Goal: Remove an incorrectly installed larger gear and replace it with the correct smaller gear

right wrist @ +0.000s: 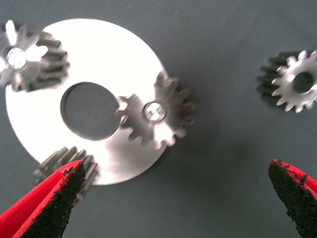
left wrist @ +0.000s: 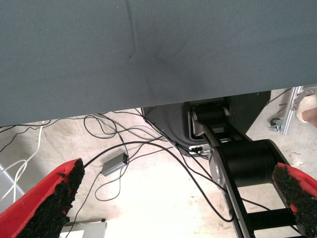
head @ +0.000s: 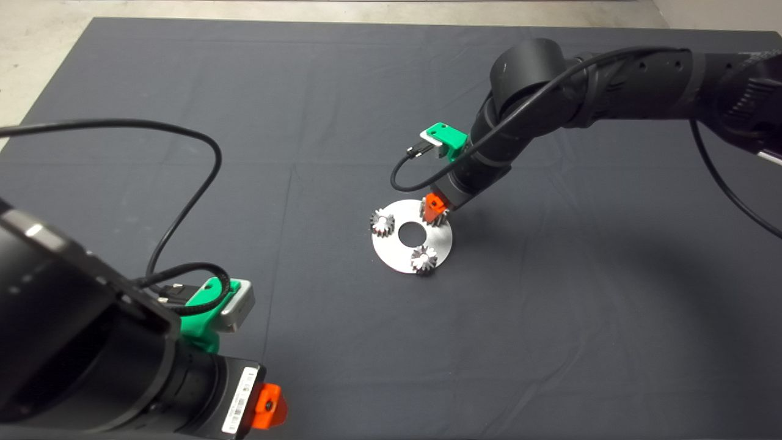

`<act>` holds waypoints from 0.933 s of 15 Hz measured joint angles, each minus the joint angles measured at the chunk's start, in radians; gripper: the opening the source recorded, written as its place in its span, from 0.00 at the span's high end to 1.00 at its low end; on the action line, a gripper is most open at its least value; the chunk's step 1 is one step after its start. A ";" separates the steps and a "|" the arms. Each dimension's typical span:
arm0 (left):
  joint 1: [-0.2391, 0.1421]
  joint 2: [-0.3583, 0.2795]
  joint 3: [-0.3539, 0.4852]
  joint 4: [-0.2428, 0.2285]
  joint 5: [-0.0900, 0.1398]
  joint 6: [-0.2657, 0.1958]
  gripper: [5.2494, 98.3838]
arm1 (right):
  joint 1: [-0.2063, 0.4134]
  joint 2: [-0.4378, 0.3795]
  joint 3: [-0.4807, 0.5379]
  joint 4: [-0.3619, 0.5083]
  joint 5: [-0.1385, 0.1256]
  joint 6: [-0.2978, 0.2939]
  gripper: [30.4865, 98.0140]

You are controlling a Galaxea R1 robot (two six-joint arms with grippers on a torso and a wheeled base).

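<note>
A round steel disc (head: 400, 247) lies mid-mat and carries three gears. In the right wrist view the larger gear (right wrist: 156, 111) sits on a pin at the disc's (right wrist: 106, 47) rim. Two shiny smaller gears (right wrist: 27, 54) (right wrist: 57, 158) sit on other pins. A smaller silver gear (right wrist: 292, 82) lies loose on the mat beside the disc. My right gripper (right wrist: 176, 168) hovers over the larger gear, open and empty. In the head view it (head: 435, 209) covers part of that gear (head: 440, 219), and the loose gear is hidden. My left gripper (head: 269, 406) is parked at the lower left, open.
The dark mat (head: 305, 122) covers the table. The other two gears show in the head view (head: 382, 223) (head: 423, 258). The left wrist view shows the mat's edge (left wrist: 148, 59), floor cables (left wrist: 114, 163) and the robot's base (left wrist: 247, 163).
</note>
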 measured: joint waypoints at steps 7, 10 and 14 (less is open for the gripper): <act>0.000 0.000 0.000 0.000 0.000 0.000 0.00 | -0.073 0.007 -0.004 -0.093 0.028 0.000 0.03; 0.000 0.004 0.000 0.000 0.000 0.000 0.00 | -0.080 0.021 -0.007 -0.098 0.032 0.000 0.06; 0.000 0.027 0.000 0.000 0.000 0.000 0.00 | -0.097 0.030 -0.011 -0.164 0.031 -0.001 0.16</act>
